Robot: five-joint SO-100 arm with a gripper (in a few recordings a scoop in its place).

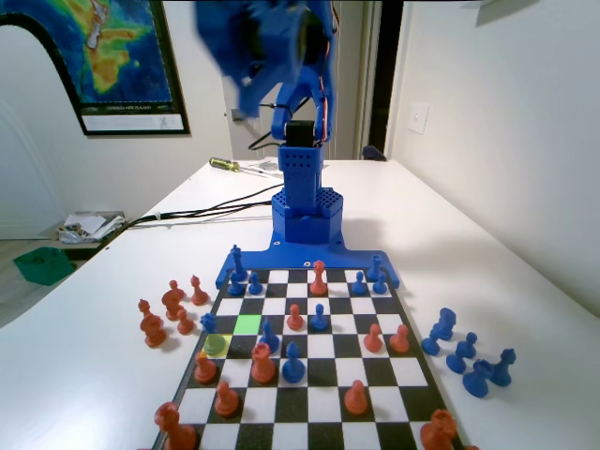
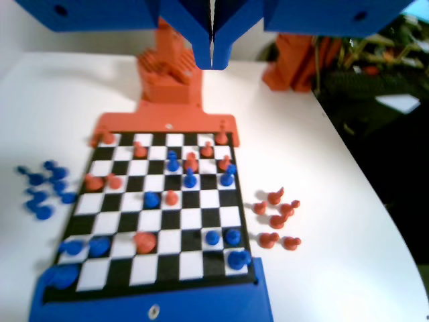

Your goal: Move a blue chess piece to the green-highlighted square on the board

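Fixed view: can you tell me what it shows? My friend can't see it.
A blue robot arm is raised high over the far end of a chess board with blue and orange pieces. One square near the left edge glows green and is bare.

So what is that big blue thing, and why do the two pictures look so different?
The blue thing is a robot arm. It stands at the far end of a chess board on a white table. One picture comes from a camera that stands still and looks along the board at the arm. The other comes from a camera riding on the arm, looking down from high up. At its top edge you see the gripper, the arm's two-finger hand, with the jaws closed and nothing in it. Blue and orange pieces stand on the board, and more wait beside it. One square glows green. The blue piece diagonally beside it, at the board's left edge, may go there.
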